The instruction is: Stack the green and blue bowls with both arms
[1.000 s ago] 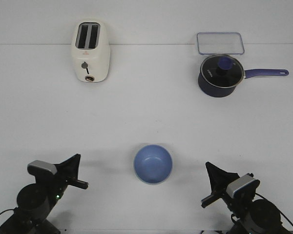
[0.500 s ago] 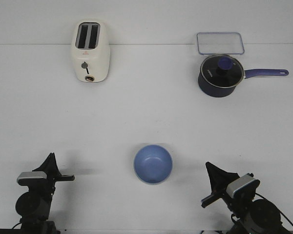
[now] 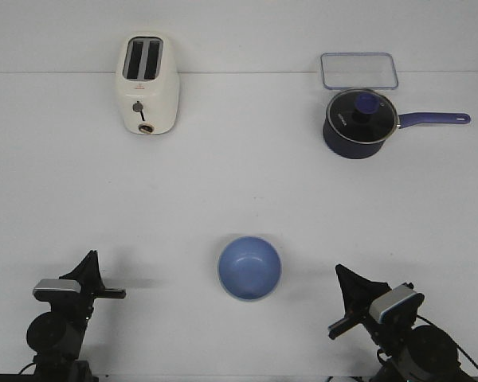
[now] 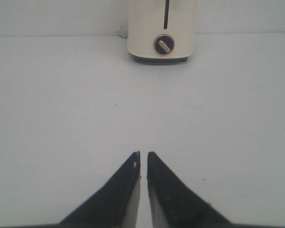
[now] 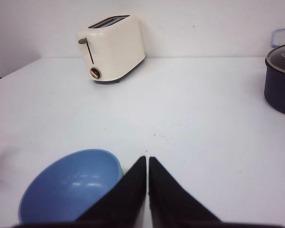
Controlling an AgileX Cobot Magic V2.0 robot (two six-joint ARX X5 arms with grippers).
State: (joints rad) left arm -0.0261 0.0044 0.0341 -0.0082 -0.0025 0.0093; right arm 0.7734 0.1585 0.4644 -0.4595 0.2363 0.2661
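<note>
Motion has been confined to the left arm: the left gripper [image 3: 95, 274] has been turned slightly to point at 12 o'clock and is now being held still, while the right gripper [image 3: 349, 290] is being kept where it was. Neither bowl nor anything else on the table [image 3: 239, 183] is being shifted. This is being read as a retreat to rest, so stacking is being judged finished or not begun; which, cannot be told.

Only blue is being shown in the front view, at 6 o'clock on the table, between the two grippers and apart from both. The green bowl is not being seen in any view; whether it sits under the blue one cannot be told.

In the right wrist view the bowl's hollow is being shown empty, just beside the closed, empty fingers. The left wrist view is showing clenched, empty fingers facing the toaster [image 4: 162, 29], no bowl.
</note>
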